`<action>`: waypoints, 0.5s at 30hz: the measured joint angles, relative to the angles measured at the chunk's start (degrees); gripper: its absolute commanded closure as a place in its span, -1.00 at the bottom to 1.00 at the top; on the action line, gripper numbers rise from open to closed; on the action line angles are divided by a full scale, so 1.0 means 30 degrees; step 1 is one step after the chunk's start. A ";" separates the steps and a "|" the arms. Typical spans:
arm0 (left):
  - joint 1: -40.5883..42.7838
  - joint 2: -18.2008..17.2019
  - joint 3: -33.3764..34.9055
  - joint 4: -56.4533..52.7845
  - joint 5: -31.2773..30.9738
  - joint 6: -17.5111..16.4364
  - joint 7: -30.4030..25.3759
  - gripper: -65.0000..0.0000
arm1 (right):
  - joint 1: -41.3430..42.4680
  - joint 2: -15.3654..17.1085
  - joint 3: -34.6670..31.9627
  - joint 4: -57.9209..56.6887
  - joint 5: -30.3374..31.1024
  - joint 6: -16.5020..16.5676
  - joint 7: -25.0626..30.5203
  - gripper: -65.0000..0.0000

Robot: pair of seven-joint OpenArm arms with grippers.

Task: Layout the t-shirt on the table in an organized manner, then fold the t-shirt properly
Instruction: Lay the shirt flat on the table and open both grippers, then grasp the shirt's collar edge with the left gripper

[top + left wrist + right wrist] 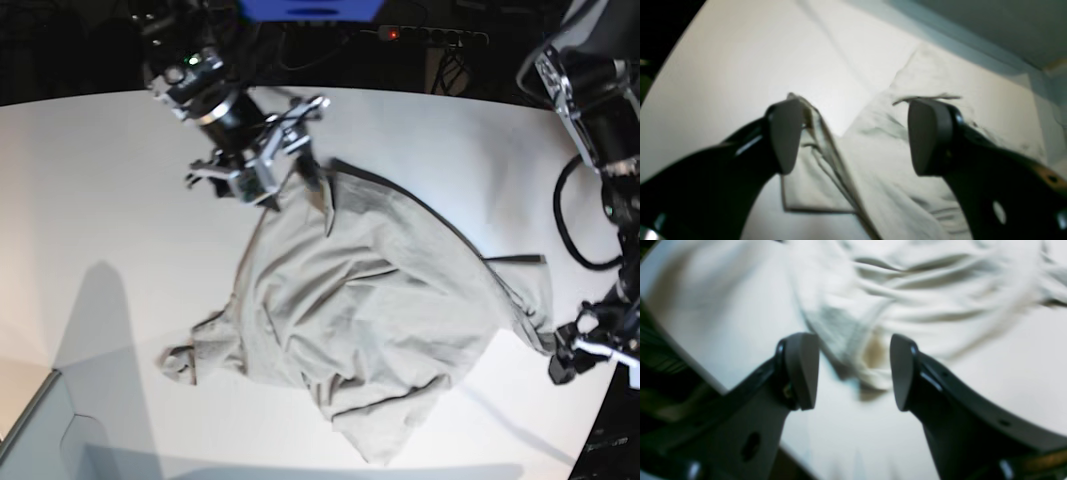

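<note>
White table (90, 190) with a curved edge; dark clutter and cables behind its far side. A pale box-like corner sits at the lower left of the base view, cut off by the frame; contents not visible.

The t-shirt (370, 300) lies crumpled across the table's middle, wrinkled, with one corner running up toward the right gripper and another reaching the left gripper.

Right gripper (853, 373): fingers (800, 370) stand well apart. A bunched, ribbed fold of the shirt lies in the gap between them, closer to the left-hand finger. The wrist view is motion-blurred, so contact between cloth and pad cannot be told. A brownish smear just beside the right-hand finger is too blurred to identify.

Left gripper (853, 133): fingers (930, 136) also spread wide. A hemmed edge of the shirt rises just beside the left-hand finger, seemingly touching its inner face; the rest spreads below and beyond the right-hand finger. In the base view this gripper is partly cut off at the table's edge.
</note>
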 measured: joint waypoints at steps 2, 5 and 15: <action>0.2317 0.0831 0.0000 0.2579 -0.1443 0.0233 -0.0080 -0.47 | 0.0095 0.0160 0.1596 0.0058 0.0029 0.0058 0.0066 -0.06; 0.6113 0.3104 0.1042 0.5493 -0.2208 0.0248 0.0197 -0.48 | 0.0066 0.0044 0.4146 0.0044 -0.0029 -0.0022 0.0051 -0.07; 1.0367 0.8138 0.5377 0.4386 0.2652 -0.0022 -0.0007 -0.48 | 0.1239 0.0627 0.7242 -0.0007 0.0029 0.0554 -0.0138 -0.07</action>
